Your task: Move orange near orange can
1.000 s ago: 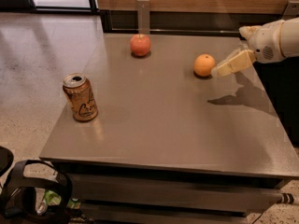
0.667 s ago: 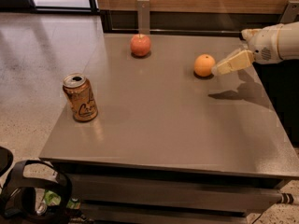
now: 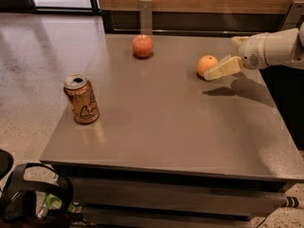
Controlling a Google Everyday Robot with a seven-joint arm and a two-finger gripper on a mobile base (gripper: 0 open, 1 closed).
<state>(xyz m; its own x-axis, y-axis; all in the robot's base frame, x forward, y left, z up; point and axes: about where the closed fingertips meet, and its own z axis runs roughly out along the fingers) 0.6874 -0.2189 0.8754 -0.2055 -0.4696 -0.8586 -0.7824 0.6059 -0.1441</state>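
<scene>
The orange (image 3: 206, 63) rests on the grey table (image 3: 171, 122), at the back right. The orange can (image 3: 82, 99) stands upright near the table's left edge, far from the orange. My gripper (image 3: 217, 71) reaches in from the right on a white arm (image 3: 273, 49). It is low over the table, right beside the orange's near right side. From here I cannot say whether it touches the orange.
A red apple (image 3: 142, 45) sits at the back middle of the table, before a wooden wall. A grey upright post (image 3: 146, 14) stands behind it. A black object (image 3: 33, 196) lies on the floor at the front left.
My gripper has crept a little left and down, closer to the orange. The orange, the can and the apple have not moved.
</scene>
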